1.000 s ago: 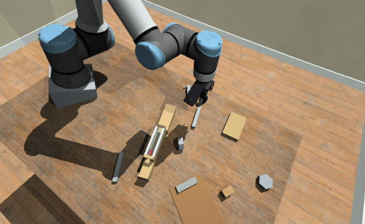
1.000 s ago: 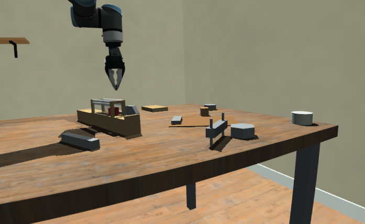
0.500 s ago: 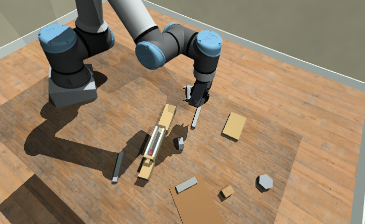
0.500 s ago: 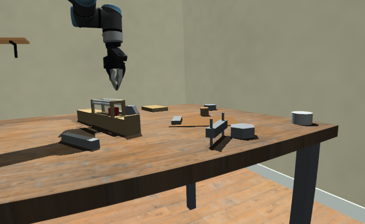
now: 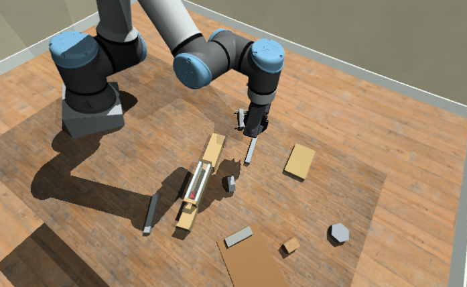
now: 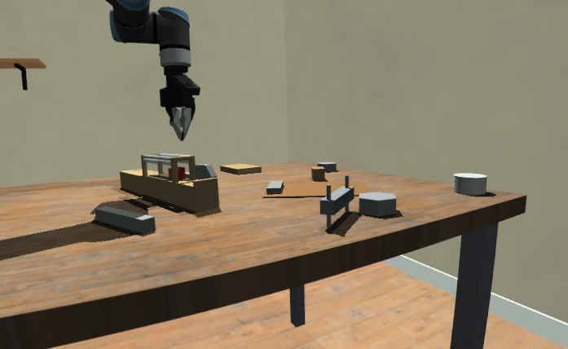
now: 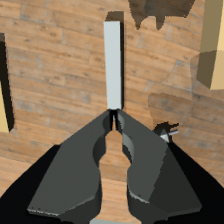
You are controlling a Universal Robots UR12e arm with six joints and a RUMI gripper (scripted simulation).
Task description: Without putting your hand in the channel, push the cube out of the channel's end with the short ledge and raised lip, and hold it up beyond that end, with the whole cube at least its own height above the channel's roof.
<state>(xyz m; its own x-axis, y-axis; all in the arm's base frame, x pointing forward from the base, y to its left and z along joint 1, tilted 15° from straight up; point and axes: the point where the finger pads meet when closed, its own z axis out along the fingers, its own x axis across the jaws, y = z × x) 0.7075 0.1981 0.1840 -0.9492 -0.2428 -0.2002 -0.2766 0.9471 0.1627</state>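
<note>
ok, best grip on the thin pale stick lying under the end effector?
Probably from straight above, jaws across its narrow width near the end nearest the end effector. The stick lies flat on the table, long and slim, its long sides free and nothing touching it. In the wrist view it already runs in line with the shut, empty jaws, which must open first.

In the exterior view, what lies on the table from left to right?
Long grey bar → wooden channel holding the red cube → flat tan slab → small grey block → grey piece with pegs → grey hexagonal block → pale cylinder.
</note>
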